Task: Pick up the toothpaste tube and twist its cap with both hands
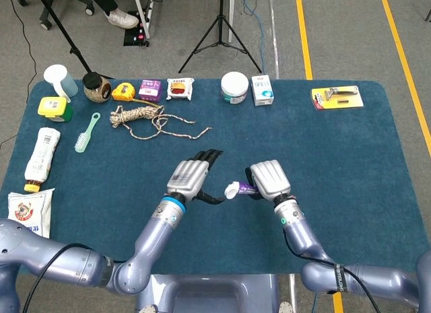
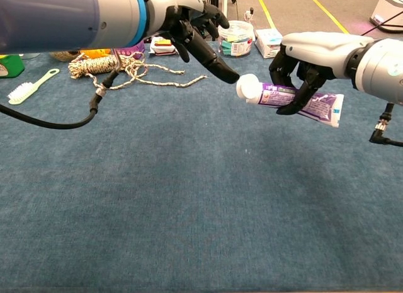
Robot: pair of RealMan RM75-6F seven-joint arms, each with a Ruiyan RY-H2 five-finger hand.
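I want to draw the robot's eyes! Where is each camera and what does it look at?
Head view: sits up high, looks down on the blue table; shows both arms, left hand, right hand.
Chest view: sits low, looks forward across the table; shows both hands close up.
Both show: the right hand holding the toothpaste tube, the left hand's fingers spread and reaching toward its white cap, the rope.

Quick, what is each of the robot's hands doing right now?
Left hand: open, holding nothing, fingers reaching toward the white cap.
Right hand: holding the toothpaste tube above the table.
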